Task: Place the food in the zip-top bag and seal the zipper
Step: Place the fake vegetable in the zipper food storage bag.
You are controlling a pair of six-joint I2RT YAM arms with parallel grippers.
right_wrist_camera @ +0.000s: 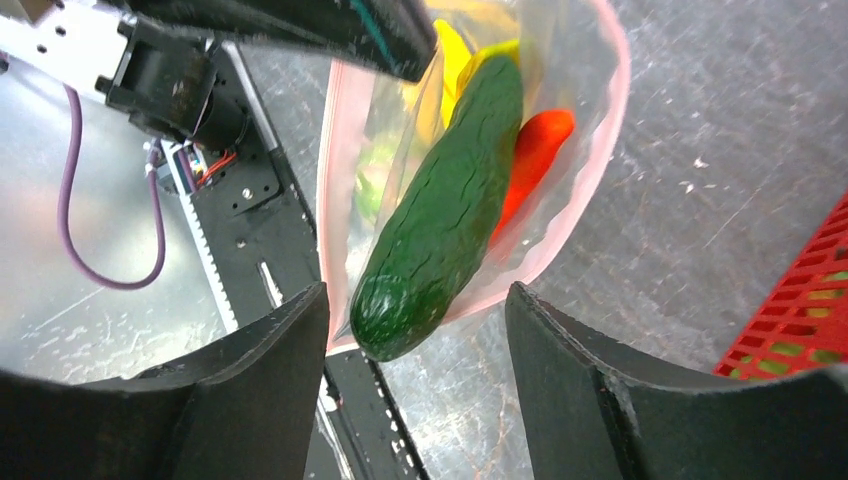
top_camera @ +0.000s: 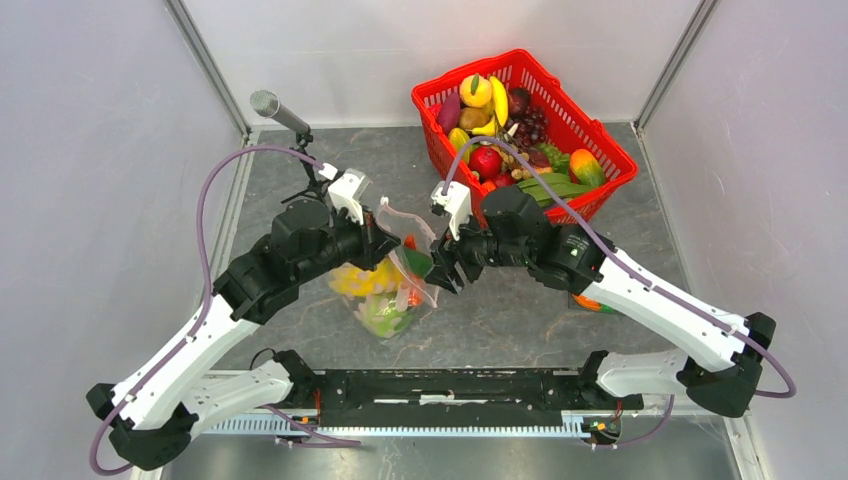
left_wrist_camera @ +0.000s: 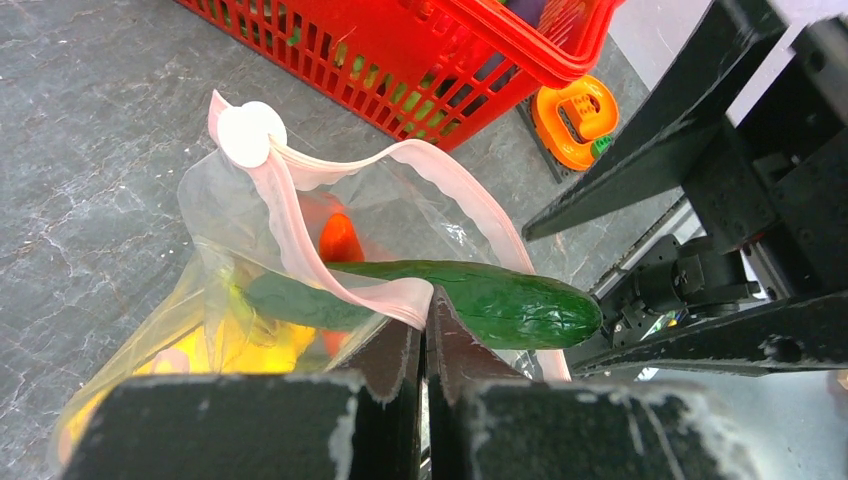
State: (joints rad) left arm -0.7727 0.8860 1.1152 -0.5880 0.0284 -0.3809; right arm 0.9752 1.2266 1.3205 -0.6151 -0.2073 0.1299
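Observation:
The zip-top bag (top_camera: pixel 385 295) sits mid-table with its mouth held open. My left gripper (top_camera: pixel 395 245) is shut on the pink zipper strip (left_wrist_camera: pixel 290 215) at the mouth's near edge (left_wrist_camera: pixel 427 300). A green cucumber (left_wrist_camera: pixel 480 295) lies half inside the bag, and its blunt end sticks out of the mouth (right_wrist_camera: pixel 440 215). An orange carrot (right_wrist_camera: pixel 530 160) and a yellow banana (right_wrist_camera: pixel 455 55) lie deeper in the bag. My right gripper (right_wrist_camera: pixel 415 310) is open and empty. Its jaws stand either side of the cucumber's free end, apart from it (top_camera: pixel 448 272).
A red mesh basket (top_camera: pixel 520 58) full of toy fruit stands at the back right, close behind my right arm. A microphone on a stand (top_camera: pixel 275 108) is at the back left. An orange toy (left_wrist_camera: pixel 575 115) lies by the basket. The metal rail (top_camera: pixel 450 395) runs along the near edge.

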